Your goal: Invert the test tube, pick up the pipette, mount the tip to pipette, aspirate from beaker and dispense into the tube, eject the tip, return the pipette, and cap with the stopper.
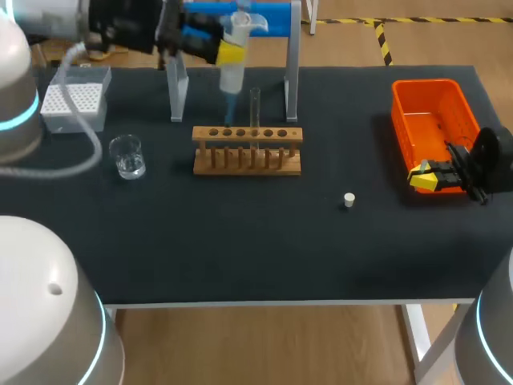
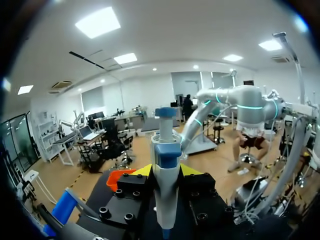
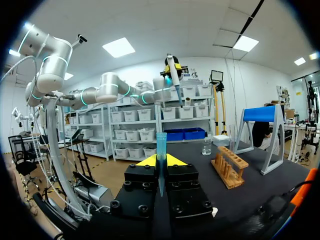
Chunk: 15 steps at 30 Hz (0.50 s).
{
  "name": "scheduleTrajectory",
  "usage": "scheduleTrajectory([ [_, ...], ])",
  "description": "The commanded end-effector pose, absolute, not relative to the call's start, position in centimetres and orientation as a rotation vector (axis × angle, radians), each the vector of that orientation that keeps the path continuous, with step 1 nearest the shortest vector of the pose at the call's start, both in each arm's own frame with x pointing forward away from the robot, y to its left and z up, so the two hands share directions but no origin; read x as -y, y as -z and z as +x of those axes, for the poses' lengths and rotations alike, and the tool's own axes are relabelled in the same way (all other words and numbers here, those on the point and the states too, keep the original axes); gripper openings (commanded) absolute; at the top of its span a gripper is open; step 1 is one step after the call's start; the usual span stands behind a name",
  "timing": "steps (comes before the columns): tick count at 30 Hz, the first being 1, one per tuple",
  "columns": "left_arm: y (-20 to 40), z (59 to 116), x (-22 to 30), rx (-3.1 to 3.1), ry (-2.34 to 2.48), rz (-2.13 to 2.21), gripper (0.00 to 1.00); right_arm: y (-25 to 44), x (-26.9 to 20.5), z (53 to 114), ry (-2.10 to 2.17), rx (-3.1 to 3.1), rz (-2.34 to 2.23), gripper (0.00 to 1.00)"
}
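Head view: dark table (image 1: pixel 240 241) bears rack (image 1: pixel 247 150) and beaker (image 1: pixel 127 156) — left jaws clamp pipette (image 1: pixel 232 72), right jaws seemingly pinch a tip (image 3: pixel 161 150).

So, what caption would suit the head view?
Left arm holds the pipette over the wooden rack; right fingers rest at the orange bin.

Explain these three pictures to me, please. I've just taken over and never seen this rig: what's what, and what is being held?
Two robot arms work at a table. The head view looks down from above; each round picture comes from a camera on one arm's wrist. The left tool grips a pipette, raised near the wooden rack, where a test tube stands. The right tool grips a blue pipette tip by the orange bin. Also on the table: beaker, tip box, stopper, blue stand.
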<state>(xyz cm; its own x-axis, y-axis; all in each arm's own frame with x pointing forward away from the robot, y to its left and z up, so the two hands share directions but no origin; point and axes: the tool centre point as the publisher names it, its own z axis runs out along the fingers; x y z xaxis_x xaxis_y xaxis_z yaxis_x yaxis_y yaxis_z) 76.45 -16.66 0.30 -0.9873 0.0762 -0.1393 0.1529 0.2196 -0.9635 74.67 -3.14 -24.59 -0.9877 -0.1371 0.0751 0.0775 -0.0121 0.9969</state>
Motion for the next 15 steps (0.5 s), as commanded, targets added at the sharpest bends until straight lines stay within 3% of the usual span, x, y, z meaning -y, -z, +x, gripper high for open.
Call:
scheduleTrajectory([
  [1,0.0,75.2,18.2,-2.178,1.778,-0.101,0.00,24.6,3.2,74.6,2.132,2.097,0.064,0.00],
  [15,-0.3,74.8,23.3,-2.261,1.773,-0.091,0.00,24.6,3.2,74.6,2.132,2.097,0.064,0.00],
])
